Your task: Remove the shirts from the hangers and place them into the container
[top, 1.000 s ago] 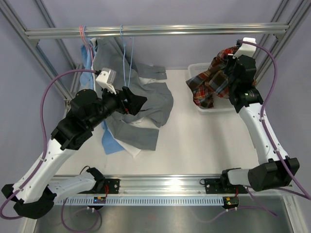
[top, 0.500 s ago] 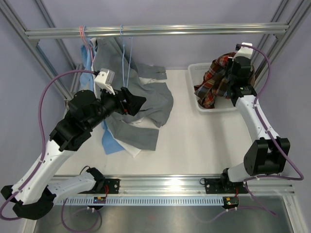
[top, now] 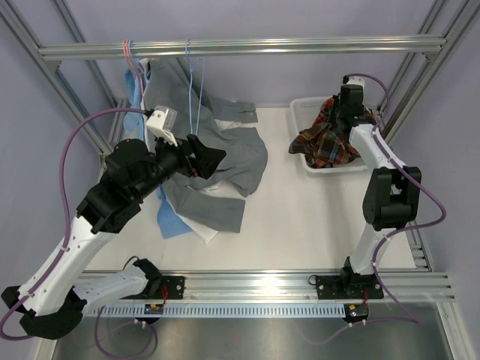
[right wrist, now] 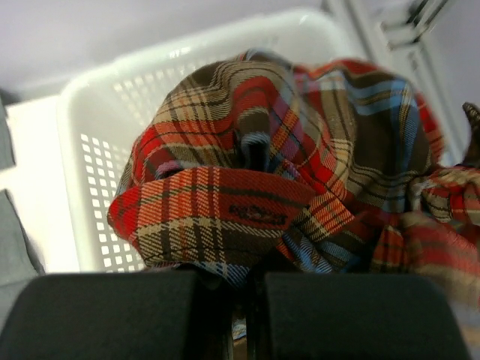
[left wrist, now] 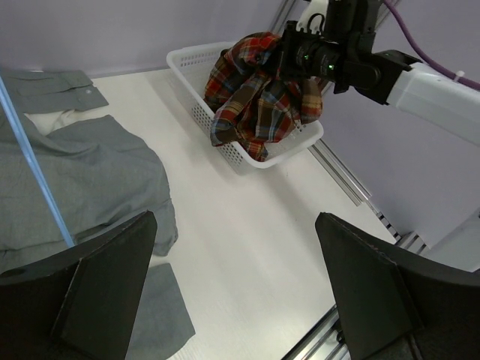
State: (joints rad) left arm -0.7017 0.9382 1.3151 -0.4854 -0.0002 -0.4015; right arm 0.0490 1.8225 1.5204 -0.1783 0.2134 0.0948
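**Depositing plaid shirt [top: 324,141] in container [top: 298,109]**

Item 1: plaid shirt, soft cloth, bunched. It hung directly ahead of and below the right gripper [right wrist: 244,300], whose jaws were pressed together, pinching a fold of it. Most of the bundle sat inside the container beneath the jaws. One flap draped outward over the wall on the side toward the other arm.

Item 2: left gripper [left wrist: 232,255], jaws spread wide, nothing between them. The grey shirt [left wrist: 90,165] lay below the jaws and off to one side. The blue hanger [left wrist: 34,165] wire stood near one finger.

Handling note: the step in hand appeared to be the release. It would go best with the jaws set lower and nearer the container's middle before parting, so the overhanging flap dropped in rather than pulling the bundle out over the rim. Cloth can cling to the pads, so a straight lift afterwards seemed advisable.
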